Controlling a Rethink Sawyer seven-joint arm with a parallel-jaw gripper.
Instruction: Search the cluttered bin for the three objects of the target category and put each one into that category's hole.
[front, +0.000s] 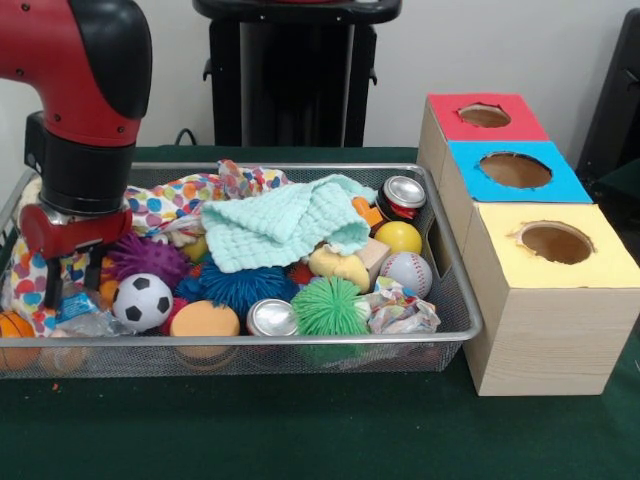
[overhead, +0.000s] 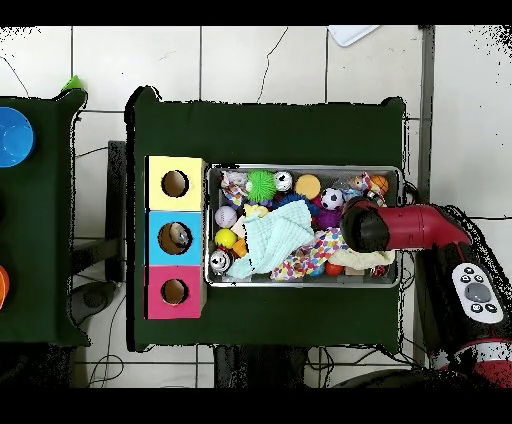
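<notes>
The wire mesh bin (front: 455, 290) sits on the green table, full of toys; it also shows in the overhead view (overhead: 300, 168). My gripper (front: 72, 280) hangs at the bin's left end, open, fingers apart just above a transparent crinkly plastic container (front: 88, 316) with a bluish glint, next to the soccer ball (front: 141, 301). In the overhead view the arm (overhead: 400, 226) hides the gripper, and the container (overhead: 351, 184) shows beside it. No other such container is visible. The blue-topped box's hole (front: 515, 170) is right of the bin; from above (overhead: 174, 238) something pale glints inside.
The red-topped box (front: 484, 116) and yellow-topped box (front: 556, 242) flank the blue one. In the bin lie a mint knit cloth (front: 285, 225), two silver cans (front: 272, 318) (front: 403, 195), a dotted paper wad (front: 400, 310), spiky balls, a baseball (front: 406, 272) and a basketball (front: 12, 326).
</notes>
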